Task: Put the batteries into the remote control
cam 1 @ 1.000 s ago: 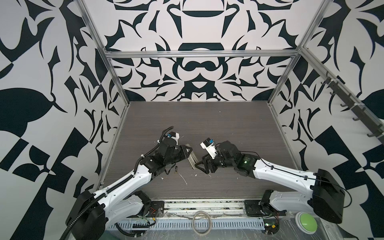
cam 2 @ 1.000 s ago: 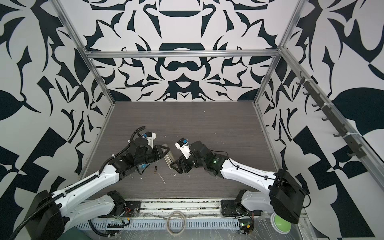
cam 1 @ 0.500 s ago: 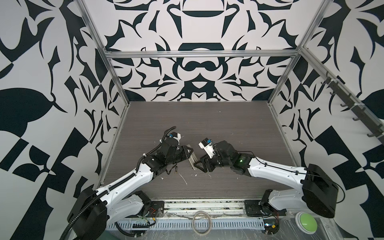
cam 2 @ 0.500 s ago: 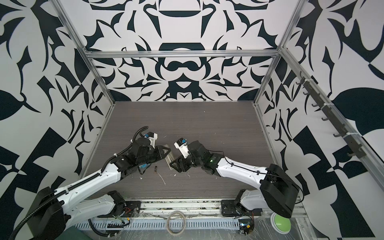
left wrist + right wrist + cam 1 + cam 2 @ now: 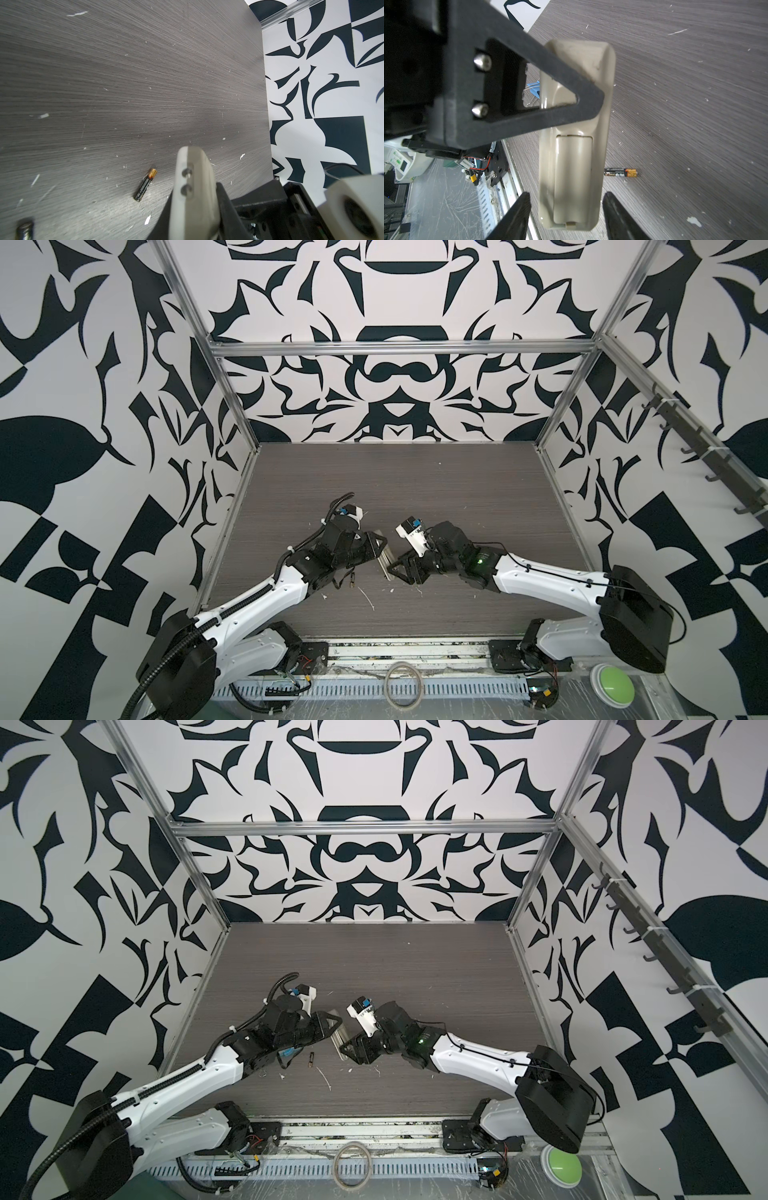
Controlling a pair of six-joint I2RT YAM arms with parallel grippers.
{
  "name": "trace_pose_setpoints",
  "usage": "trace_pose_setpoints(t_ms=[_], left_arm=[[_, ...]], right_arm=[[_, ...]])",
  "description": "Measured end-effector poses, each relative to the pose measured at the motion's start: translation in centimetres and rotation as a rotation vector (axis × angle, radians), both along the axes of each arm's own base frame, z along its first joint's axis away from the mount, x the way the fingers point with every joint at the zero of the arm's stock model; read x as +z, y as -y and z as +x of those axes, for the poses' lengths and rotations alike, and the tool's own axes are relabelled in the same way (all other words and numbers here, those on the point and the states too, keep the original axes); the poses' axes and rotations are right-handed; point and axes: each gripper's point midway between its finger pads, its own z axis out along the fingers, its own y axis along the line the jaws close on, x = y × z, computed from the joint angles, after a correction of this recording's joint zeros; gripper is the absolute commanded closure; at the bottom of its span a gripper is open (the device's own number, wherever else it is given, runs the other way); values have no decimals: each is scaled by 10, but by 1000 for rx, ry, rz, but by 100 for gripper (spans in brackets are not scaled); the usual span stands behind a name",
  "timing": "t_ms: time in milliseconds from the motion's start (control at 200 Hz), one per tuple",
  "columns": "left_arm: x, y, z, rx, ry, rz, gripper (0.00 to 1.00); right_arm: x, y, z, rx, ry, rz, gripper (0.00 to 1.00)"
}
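Closer than before, the right tool [image 5: 400, 573] has slid up to the slim off-white plastic remote control [image 5: 575, 166]. A thin dark gold-tipped battery [image 5: 309, 1060] lies on the grey worktop [image 5: 415, 489]. The left tool [image 5: 380, 549] is clenched on the remote control. The right tool is released, fingers either side of it.

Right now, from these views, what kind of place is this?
Probably a robotics lab cell: patterned walls on an aluminium frame, a grey table, and a green push button beside it.
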Motion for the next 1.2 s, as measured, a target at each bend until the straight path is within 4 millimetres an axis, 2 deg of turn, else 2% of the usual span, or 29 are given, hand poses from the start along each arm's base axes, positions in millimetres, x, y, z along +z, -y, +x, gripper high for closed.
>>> trace_pose_setpoints(t_ms=[305,660,1200], left_arm=[[-1,0,0,-1,-3,2,100],[-2,0,0,-1,-3,3,100],[-1,1,0,-1,-1,1,100]], right_arm=[[0,-1,0,-3,-9,6,51],[1,-1,2,-7,-12,14,61],[2,-1,2,-4,-14,22,64]])
